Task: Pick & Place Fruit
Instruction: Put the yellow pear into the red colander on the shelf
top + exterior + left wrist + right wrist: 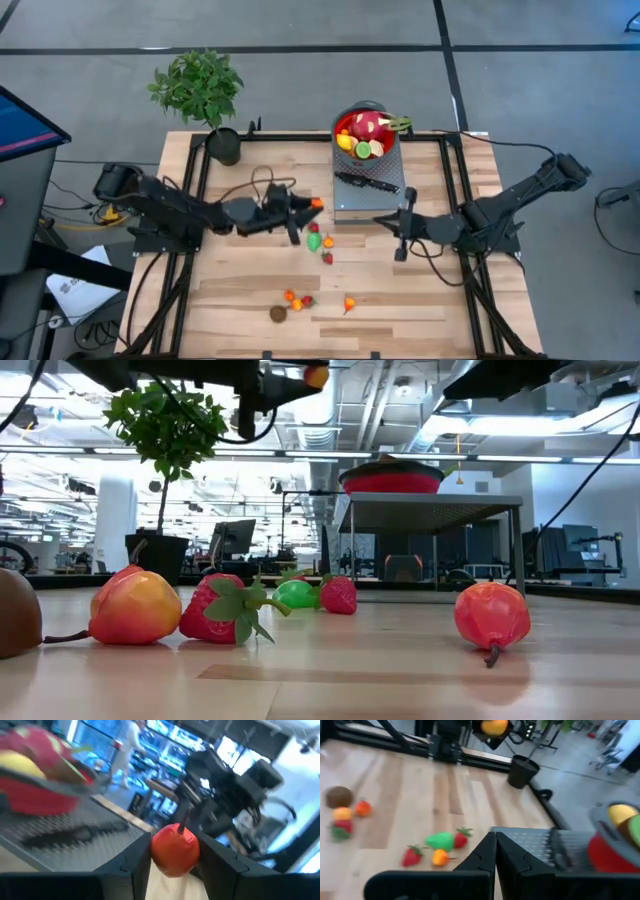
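Note:
My left gripper (312, 205) is raised over the table's middle, shut on a small orange-red fruit (175, 849) with a dark stem. The same fruit shows high up in the low view (316, 376). My right gripper (495, 846) hovers shut, touching nothing, just off the near right corner of the grey platform (392, 192). On that platform stands the red bowl (345, 122), holding the dragon fruit (368, 125) and yellow and green fruit. Loose fruit lies on the wood: a green one (314, 241), strawberries (327, 258), and a near group (295, 298). My left gripper pinches the orange-red fruit by its two opposite sides (156, 851) between the two fingers. The fingers are level and point toward the table's right side, at the platform. The fruit is lifted clear of the table, stem (183, 820) up.
A black-handled knife (368, 183) lies on the platform in front of the bowl. A potted plant (200, 90) stands at the far left corner. A brown fruit (278, 313) and an orange one (349, 304) lie near the front edge. Black rails frame the table.

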You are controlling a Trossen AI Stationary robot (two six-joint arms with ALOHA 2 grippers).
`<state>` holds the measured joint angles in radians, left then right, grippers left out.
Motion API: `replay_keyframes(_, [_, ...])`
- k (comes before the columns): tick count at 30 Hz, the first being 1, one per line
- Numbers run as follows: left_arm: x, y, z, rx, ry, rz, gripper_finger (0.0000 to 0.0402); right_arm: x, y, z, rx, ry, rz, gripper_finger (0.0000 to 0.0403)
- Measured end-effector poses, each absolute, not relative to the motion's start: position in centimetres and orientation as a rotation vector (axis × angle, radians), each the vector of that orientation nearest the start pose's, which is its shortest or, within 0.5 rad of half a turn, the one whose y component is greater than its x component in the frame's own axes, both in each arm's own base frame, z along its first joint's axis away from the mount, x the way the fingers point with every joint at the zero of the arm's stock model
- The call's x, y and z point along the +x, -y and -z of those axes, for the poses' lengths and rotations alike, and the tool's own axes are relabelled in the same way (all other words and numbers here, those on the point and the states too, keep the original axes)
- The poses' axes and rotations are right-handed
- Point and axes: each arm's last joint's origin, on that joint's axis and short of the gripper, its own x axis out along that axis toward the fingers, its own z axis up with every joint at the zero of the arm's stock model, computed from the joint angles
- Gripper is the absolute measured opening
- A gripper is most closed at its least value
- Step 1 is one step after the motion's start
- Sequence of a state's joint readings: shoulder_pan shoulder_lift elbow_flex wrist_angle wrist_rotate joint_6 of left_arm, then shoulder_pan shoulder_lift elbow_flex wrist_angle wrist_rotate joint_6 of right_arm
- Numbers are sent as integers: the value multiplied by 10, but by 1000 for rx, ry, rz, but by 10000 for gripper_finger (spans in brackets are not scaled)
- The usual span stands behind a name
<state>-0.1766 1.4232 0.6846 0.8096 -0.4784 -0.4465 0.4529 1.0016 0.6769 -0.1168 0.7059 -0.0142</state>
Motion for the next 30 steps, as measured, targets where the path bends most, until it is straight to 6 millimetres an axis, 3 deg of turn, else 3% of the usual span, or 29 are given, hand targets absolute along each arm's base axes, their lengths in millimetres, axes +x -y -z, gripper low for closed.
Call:
replay_keyframes(11, [294,-12,-258,-550,214,-336,140,211,-43,-279,-444,-322,373,0])
replay_keyframes(22, [297,-8,-265,-595,332,-274,136,215,-34,-288,-499,-265,419,0])
replay_keyframes(30, [335,0,-260,-601,331,-251,135,213,-46,-287,-507,-256,364,0])
